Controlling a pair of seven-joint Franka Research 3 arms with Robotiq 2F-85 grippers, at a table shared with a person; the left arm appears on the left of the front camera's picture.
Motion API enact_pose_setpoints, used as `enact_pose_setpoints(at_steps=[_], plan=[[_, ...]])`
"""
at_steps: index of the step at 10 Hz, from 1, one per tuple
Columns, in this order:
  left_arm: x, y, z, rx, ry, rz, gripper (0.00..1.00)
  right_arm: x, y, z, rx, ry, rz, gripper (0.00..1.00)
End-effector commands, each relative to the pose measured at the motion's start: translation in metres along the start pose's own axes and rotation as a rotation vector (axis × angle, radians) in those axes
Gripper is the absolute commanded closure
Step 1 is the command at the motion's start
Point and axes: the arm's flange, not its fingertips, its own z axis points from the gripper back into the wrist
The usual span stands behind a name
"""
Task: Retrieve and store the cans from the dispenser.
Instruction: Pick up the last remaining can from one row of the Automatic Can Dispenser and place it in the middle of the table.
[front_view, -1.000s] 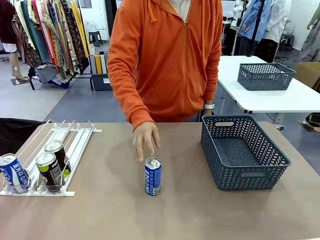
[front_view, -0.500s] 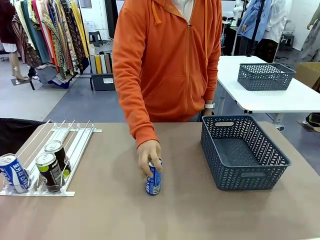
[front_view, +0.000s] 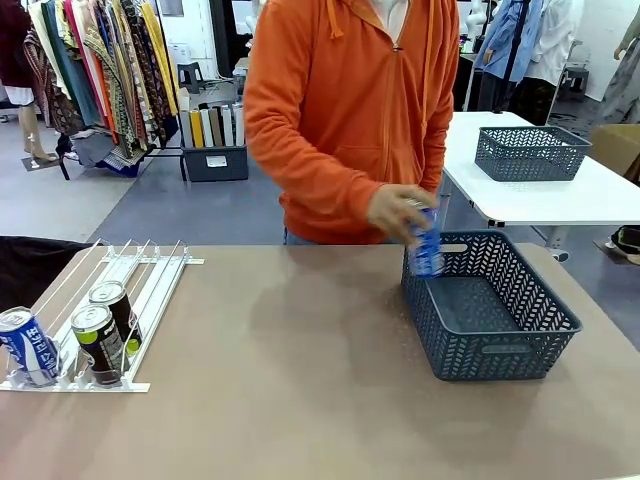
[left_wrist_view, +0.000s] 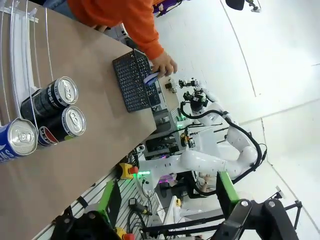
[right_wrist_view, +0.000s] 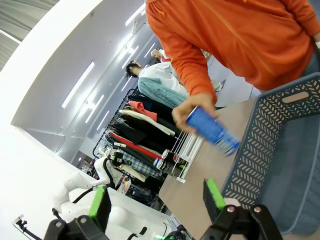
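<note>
Person's hand (front_view: 395, 212) w/ blue can (front_view: 427, 250) at basket (front_view: 490, 362) rim, left pincer (left_wrist_view: 167, 194) released, right pincer (right_wrist_view: 156, 201) released

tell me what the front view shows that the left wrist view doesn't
Front view adds: a second grey basket on the white table behind, and a clothes rack. Left wrist view adds: the left gripper, jaws open, and the other white arm. Both share: three cans in the dispenser, and the person's hand holding a blue can at the near basket's rim.
</note>
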Motion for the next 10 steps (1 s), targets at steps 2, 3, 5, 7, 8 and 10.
enact_pose_setpoints(at_steps=[2, 3, 5, 7, 8, 10], plan=[[-0.002, -0.002, 0.000, -0.013, -0.002, -0.006, 0.00, 0.004, 0.004, -0.002, 0.011, -0.017, -0.011, 0.00], [0.000, 0.000, 0.000, -0.001, 0.001, 0.001, 0.00, 0.004, 0.004, -0.002, 0.011, -0.017, -0.011, 0.00], [0.025, -0.037, -0.053, 0.605, 0.158, 0.240, 0.00, 0.004, 0.004, -0.002, 0.011, -0.017, -0.011, 0.00], [0.044, -0.058, -0.097, 0.983, 0.190, 0.290, 0.00, 0.004, 0.004, -0.002, 0.011, -0.017, -0.011, 0.00], [0.050, -0.068, -0.118, 1.195, 0.085, 0.336, 0.00, 0.004, 0.004, -0.002, 0.011, -0.017, -0.011, 0.00], [0.054, -0.076, -0.143, 1.505, 0.043, 0.192, 0.00, 0.004, 0.004, -0.002, 0.011, -0.017, -0.011, 0.00]])
